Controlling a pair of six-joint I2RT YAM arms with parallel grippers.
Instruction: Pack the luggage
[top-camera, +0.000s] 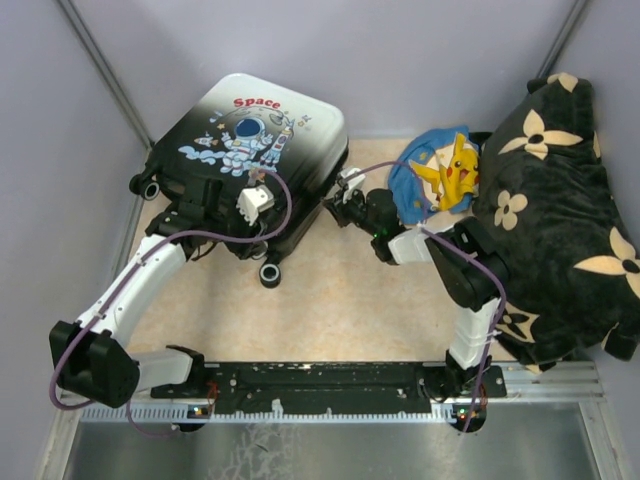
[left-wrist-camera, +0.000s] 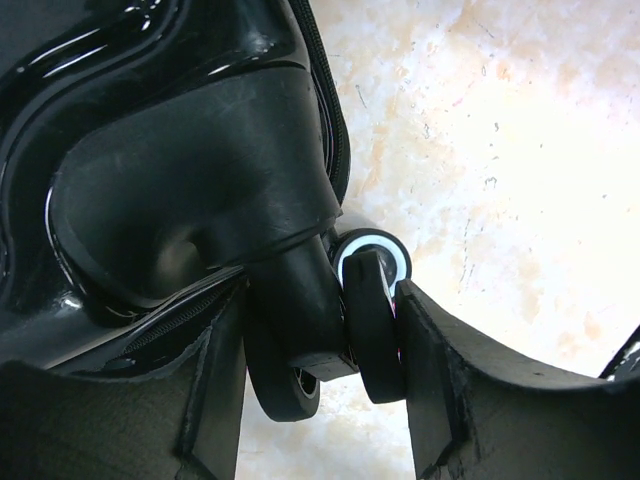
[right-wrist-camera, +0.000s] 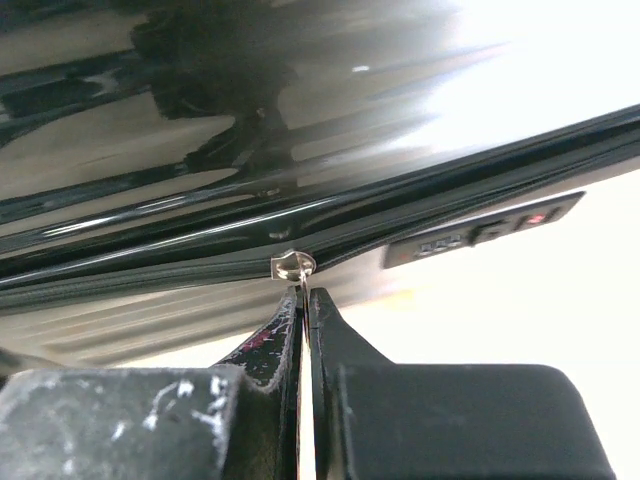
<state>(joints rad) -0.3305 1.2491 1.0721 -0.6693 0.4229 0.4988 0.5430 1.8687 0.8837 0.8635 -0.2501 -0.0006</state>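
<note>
The luggage (top-camera: 260, 120) lies flat and closed at the back left, astronaut print up. My left gripper (top-camera: 205, 215) is at its near edge. In the left wrist view this gripper (left-wrist-camera: 320, 370) is shut on a black twin wheel (left-wrist-camera: 375, 330) of the case, one finger pressed against each side. My right gripper (top-camera: 333, 205) is at the case's right side. The right wrist view shows it (right-wrist-camera: 303, 310) shut on the small silver zipper pull (right-wrist-camera: 293, 265), just under the zip seam of the glossy shell (right-wrist-camera: 300, 100).
A yellow Pikachu plush (top-camera: 458, 172) lies on a blue cloth item (top-camera: 415, 185) at the back right, against the big black flower-patterned cushion (top-camera: 560, 220). A combination lock (right-wrist-camera: 480, 235) sits on the case's side. Grey walls close in the left and back.
</note>
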